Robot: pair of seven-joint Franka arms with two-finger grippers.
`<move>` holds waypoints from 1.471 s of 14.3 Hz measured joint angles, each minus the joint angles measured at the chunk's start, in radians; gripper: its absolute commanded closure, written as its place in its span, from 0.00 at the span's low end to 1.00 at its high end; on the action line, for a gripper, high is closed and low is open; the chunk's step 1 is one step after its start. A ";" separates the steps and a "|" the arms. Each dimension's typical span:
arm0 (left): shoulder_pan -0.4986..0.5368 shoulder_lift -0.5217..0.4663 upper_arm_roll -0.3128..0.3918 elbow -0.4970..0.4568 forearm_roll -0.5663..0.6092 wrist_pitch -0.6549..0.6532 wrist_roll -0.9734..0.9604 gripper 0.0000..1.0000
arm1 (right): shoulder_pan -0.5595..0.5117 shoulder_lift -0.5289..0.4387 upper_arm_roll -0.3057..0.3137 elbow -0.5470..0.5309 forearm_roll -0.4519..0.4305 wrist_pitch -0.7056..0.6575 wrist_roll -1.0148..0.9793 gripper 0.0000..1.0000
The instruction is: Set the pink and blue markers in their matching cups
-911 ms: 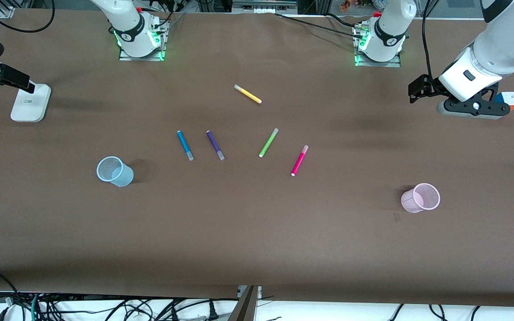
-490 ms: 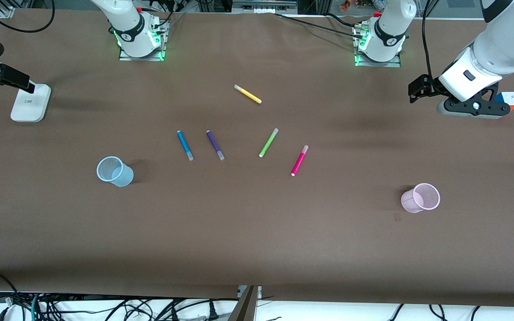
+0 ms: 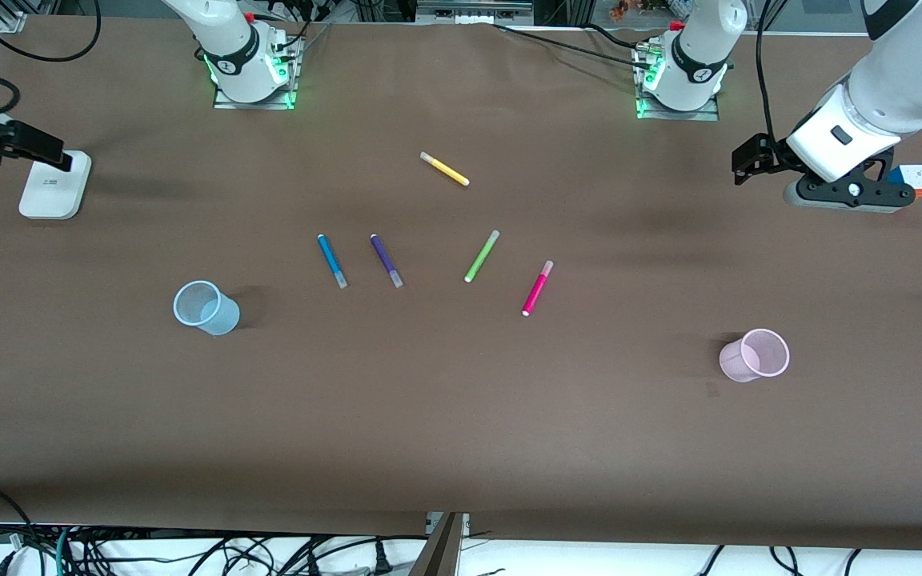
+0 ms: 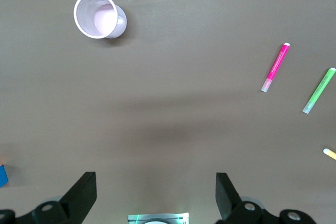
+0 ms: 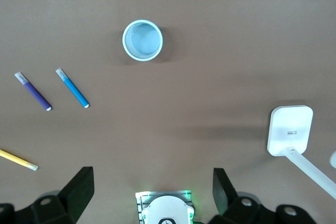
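- No brand name or label can be read on any marker or cup; only faint, illegible print is seen along the pink marker [image 4: 275,67] and as small dark marks on the white stand base [image 3: 54,185].
- The left pincer [image 4: 152,195] is held high over the left arm's end of the tabletop [image 3: 461,416]; its fingers are spread wide and nothing is gripped. Only the finger ends are shown in the left wrist view.
- Below the left pincer, the pale pink cup [image 3: 754,355] stands upright, well apart from the pink marker, which lies flat toward the table's middle beside the lime-green marker [image 3: 481,256].
- The right pincer [image 5: 152,190] is held over the right arm's end, cut off at the front view's edge; its fingers are likewise wide apart and empty.
- Below the right pincer, the pale blue cup [image 3: 205,307] stands upright, near the blue marker [image 3: 331,260], which lies beside the purple marker [image 3: 386,260].
- A yellow marker [image 3: 444,169] lies nearer the bases.
- A colour cube [image 3: 915,178] is partly hidden by the left arm.
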 measured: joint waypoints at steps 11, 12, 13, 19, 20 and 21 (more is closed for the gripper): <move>-0.141 0.356 -0.106 0.108 0.010 0.104 -0.011 0.00 | 0.240 0.241 0.017 -0.007 0.024 0.168 0.010 0.00; -0.170 0.390 -0.106 0.107 0.016 0.146 0.015 0.00 | 0.255 0.266 0.017 -0.020 0.024 0.211 0.010 0.00; -0.192 0.425 -0.107 0.106 0.020 0.186 0.044 0.00 | 0.267 0.289 0.017 -0.039 0.024 0.259 0.010 0.00; -0.280 0.534 -0.109 -0.030 0.149 0.490 0.148 0.00 | 0.319 0.390 0.018 -0.194 0.024 0.548 0.009 0.00; -0.287 0.545 -0.109 -0.060 0.155 0.546 0.146 0.00 | 0.338 0.402 0.018 -0.213 0.024 0.579 0.009 0.00; -0.288 0.562 -0.109 -0.082 0.158 0.595 0.143 0.00 | 0.357 0.413 0.018 -0.232 0.024 0.614 0.009 0.00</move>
